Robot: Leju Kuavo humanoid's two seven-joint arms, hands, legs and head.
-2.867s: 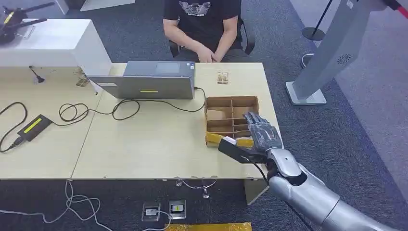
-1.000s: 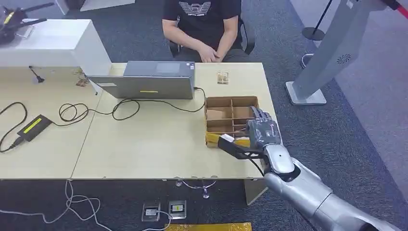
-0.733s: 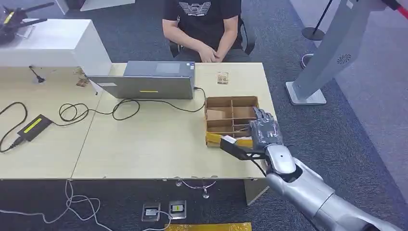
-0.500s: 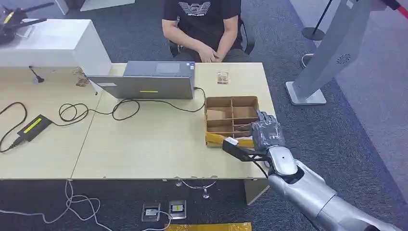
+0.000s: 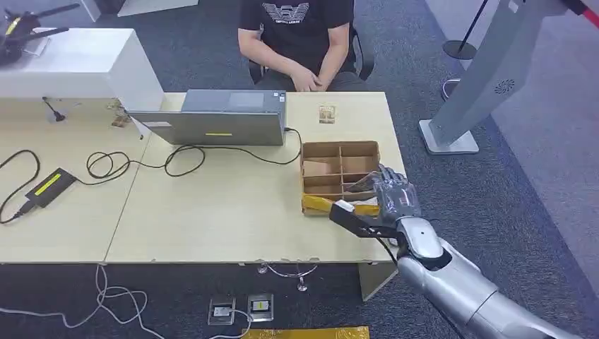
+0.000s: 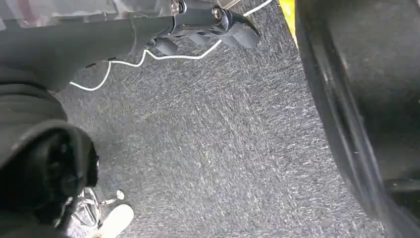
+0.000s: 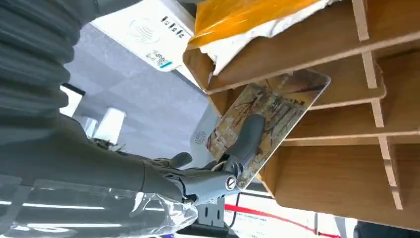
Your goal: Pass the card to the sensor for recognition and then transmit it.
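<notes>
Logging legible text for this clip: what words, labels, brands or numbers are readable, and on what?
No text reads clearly.
White print on the person's black T-shirt: too small.
Markings and small label on the white box-shaped sensor: blurred.
Picture-printed card: artwork, no legible words.
Yellow sticker on the grey laptop: too small.
Round emblem on the grey slanted stand: a sign, no words.

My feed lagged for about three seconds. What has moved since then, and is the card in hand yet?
The right hand has slid a little along the near right corner of the divided cardboard box, toward the table edge. It now holds a picture card at the box, a finger lying across its face. The laptop, the cables and the seated person have stayed put.
</notes>
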